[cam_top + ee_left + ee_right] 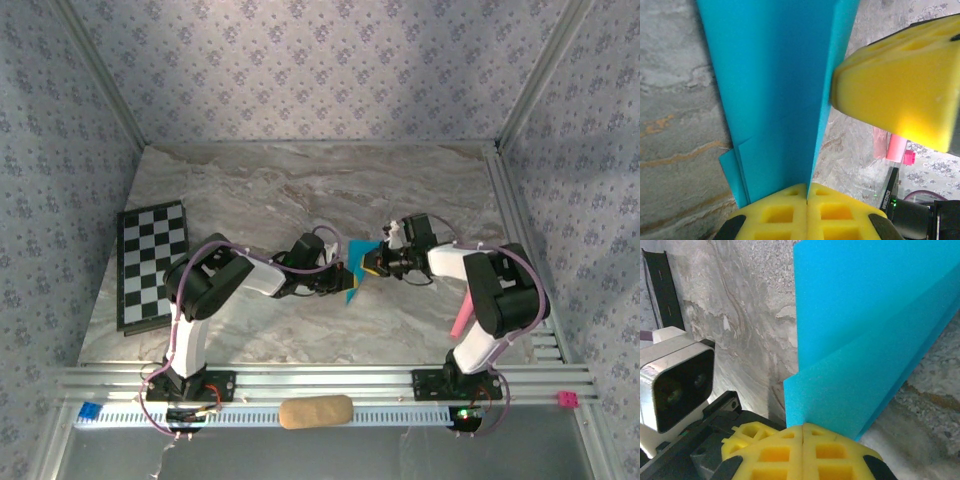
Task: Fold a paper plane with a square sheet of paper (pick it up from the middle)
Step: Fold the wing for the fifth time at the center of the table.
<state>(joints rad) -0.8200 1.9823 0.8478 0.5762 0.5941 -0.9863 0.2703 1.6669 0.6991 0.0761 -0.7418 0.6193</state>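
The turquoise sheet of paper [354,270], folded into a creased pointed shape, hangs above the middle of the marble table between both arms. My left gripper [338,272] is shut on its edge; in the left wrist view the paper [775,95] rises from the closed yellow pads [790,212], and the right gripper's yellow pad [900,95] touches its right edge. My right gripper [372,262] is shut on the opposite edge; in the right wrist view the folded layers [865,350] stand out of its pressed-together pads [802,450].
A black-and-white checkered board [152,262] lies at the left of the table [300,190]. A pink stick [462,318] lies by the right arm's base. A tan oblong block [316,411] rests on the front rail. The left wrist camera [675,380] sits close to the paper.
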